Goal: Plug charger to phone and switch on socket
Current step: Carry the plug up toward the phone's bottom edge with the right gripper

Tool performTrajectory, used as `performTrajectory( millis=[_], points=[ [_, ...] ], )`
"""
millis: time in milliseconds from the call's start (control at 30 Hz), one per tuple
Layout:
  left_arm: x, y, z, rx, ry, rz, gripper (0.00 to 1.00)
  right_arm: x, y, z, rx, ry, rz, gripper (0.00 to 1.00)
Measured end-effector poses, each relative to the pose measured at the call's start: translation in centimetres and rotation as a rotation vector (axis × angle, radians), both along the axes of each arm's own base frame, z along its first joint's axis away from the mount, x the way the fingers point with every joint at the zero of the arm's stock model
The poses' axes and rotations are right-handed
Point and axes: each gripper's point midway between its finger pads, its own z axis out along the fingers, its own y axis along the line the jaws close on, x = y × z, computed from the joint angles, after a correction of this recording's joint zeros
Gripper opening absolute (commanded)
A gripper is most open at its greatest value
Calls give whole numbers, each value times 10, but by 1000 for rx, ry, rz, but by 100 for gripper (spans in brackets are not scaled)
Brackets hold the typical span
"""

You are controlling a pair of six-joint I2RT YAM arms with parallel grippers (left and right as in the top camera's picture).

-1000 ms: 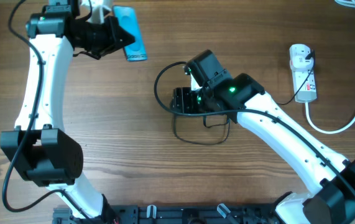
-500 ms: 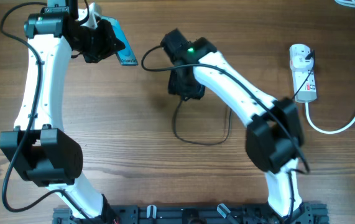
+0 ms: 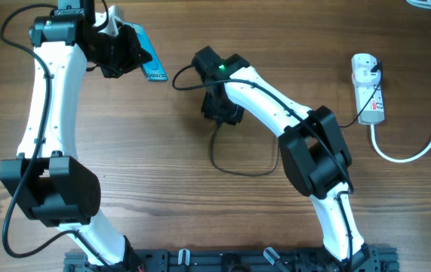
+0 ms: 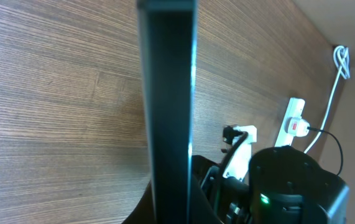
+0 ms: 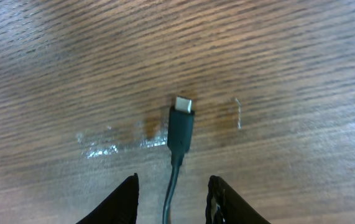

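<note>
The phone (image 3: 153, 66), teal screen up and tilted, is held off the table at the top left by my left gripper (image 3: 133, 54), which is shut on it. In the left wrist view the phone (image 4: 168, 93) shows edge-on as a dark bar. The charger's black cable (image 3: 241, 172) loops across the middle of the table. Its connector tip (image 5: 181, 122) lies flat on the wood. My right gripper (image 5: 176, 198) is open just behind the tip, with the cable running between its fingers untouched; overhead it (image 3: 223, 112) hides the tip. The white socket (image 3: 367, 89) lies at the right.
A plug sits in the socket's top end. The thick white cord (image 3: 426, 143) curls from the socket to the right edge. A shiny tape patch (image 5: 112, 144) lies beside the connector. The socket also shows in the left wrist view (image 4: 294, 118).
My right arm has come down near the table's middle, now over the cable's end. My left gripper has tilted the phone and drawn it slightly left.
</note>
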Motion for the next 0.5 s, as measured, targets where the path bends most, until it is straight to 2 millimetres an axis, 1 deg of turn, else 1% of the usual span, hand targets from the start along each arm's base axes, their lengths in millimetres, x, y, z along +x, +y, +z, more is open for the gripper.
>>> performTrajectory(
  millis=[133,200,367,400,500],
  points=[
    [0,0,0,0,0,0,4,2,1,-2,3,-5,-3,36],
    [0,0,0,0,0,0,4,2,1,-2,2,-6,-3,34],
    [0,0,0,0,0,0,4,2,0,-3,-1,-6,-4,34],
    [0,0,0,0,0,0,4,1,-1,-4,-4,-3,-4,34],
    [0,0,0,0,0,0,4,-6,-5,-17,-15,12,-4,34]
  ],
)
